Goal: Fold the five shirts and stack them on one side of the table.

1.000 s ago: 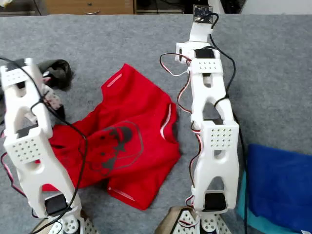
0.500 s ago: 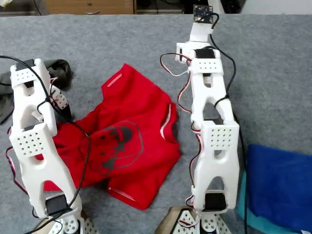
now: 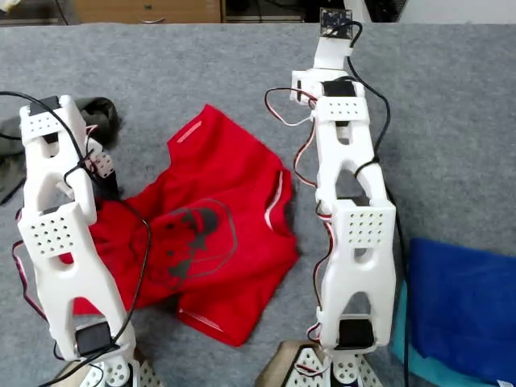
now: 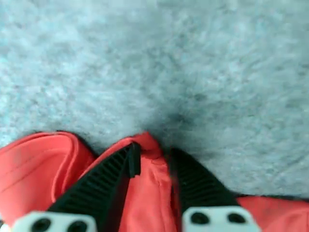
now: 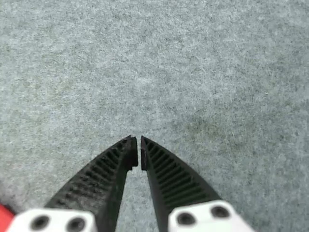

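Your red shirt point(image 3: 211, 234) lies rumpled in the centre-left of the high view. Its dark chest print faces up and one sleeve points toward the upper middle of the frame. Its left edge runs under the left arm point(image 3: 60, 242).

In the left wrist view, the left tool point(image 4: 155, 158) has a raised fold of that red cloth between its black ribbed fingers point(image 4: 108, 179), which are still closing on it. The fingers are still a little apart, right at the shirt's edge where it meets the grey tabletop point(image 3: 161, 72).

A dark shirt point(image 3: 98, 113) sits bunched at the upper left of the high view, beside the far end of the left arm.

At the lower right, your blue shirt point(image 3: 463, 306) lies flat on top of a teal shirt point(image 3: 401, 343), whose edge shows along its lower left side. That pair is well apart from the red shirt, with the right arm point(image 3: 355, 226) stretched up the frame between them.

In the right wrist view, the right tool point(image 5: 138, 145) has its fingers drawn together with only a thin slit between the tips. It grips nothing and sits over bare tabletop, with a sliver of red cloth at the lower left corner.
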You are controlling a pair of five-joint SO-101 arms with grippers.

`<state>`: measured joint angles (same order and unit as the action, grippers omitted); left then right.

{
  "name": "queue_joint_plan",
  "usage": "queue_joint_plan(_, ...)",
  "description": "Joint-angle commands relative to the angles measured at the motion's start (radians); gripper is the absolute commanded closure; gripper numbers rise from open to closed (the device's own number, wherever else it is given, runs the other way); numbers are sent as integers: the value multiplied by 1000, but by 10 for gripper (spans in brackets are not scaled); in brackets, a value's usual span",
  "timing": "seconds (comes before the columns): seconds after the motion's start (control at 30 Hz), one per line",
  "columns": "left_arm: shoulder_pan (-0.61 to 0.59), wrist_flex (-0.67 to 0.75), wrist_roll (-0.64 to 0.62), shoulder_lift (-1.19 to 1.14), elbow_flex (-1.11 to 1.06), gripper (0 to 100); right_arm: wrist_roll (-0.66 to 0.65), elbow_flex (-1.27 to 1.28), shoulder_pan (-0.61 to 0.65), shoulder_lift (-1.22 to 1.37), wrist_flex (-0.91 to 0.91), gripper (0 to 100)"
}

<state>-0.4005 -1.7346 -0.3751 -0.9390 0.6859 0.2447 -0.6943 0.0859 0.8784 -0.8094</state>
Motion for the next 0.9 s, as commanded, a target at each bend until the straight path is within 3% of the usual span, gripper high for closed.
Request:
queue_joint_plan(0.0, -29, 38, -20, -7, 20, 971, -8, -51, 15, -5, 15, 966)
queue_joint_plan(0.23, -12, 29, -23, -5, 74, 981, -8, -51, 15, -5, 15, 966)
queue_joint_plan(0.53, 5, -15, -20, 64, 560, 981, -8, -77, 16, -16, -29, 964)
queue_joint_plan(0.77, -15, -6, -25, 41, 809, 981, -8, -269, 122, 16, -308, 793)
queue_joint_plan(0.87, -51, 49, -57, 13, 878, 981, -8, -346, 189, 74, -407, 786)
